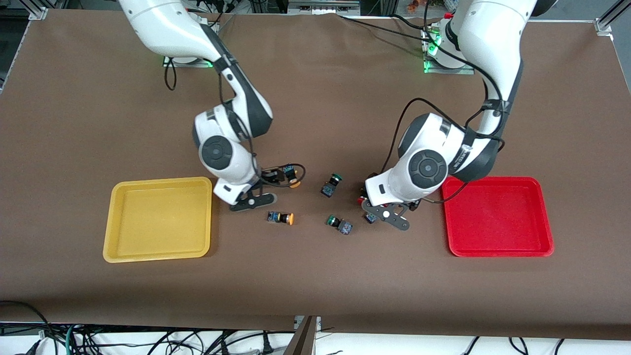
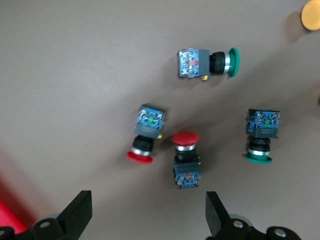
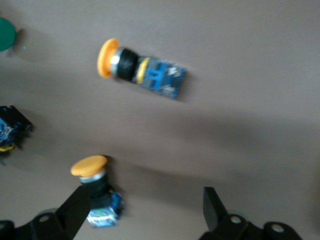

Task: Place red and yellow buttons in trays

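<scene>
Two yellow-capped buttons lie between the trays, one nearer the camera [image 1: 281, 217] [image 3: 142, 70] and one [image 1: 291, 177] [image 3: 97, 192] beside a finger of my open, empty right gripper [image 1: 268, 176] [image 3: 147, 210], which hangs low over the table. Two red-capped buttons [image 2: 142, 140] [image 2: 186, 160] lie close together just ahead of my open, empty left gripper [image 1: 387, 193] [image 2: 147, 215]. The front view shows only one's red cap [image 1: 362, 199] and the other's body [image 1: 370, 217]. The yellow tray [image 1: 157, 219] lies toward the right arm's end. The red tray [image 1: 498, 217] lies toward the left arm's end. Both are empty.
Two green-capped buttons [image 1: 331, 185] [image 1: 340, 224] lie on the brown table between the yellow and red buttons, and both show in the left wrist view [image 2: 261, 135] [image 2: 207, 62]. A black cable loops beside the right gripper near the farther yellow button.
</scene>
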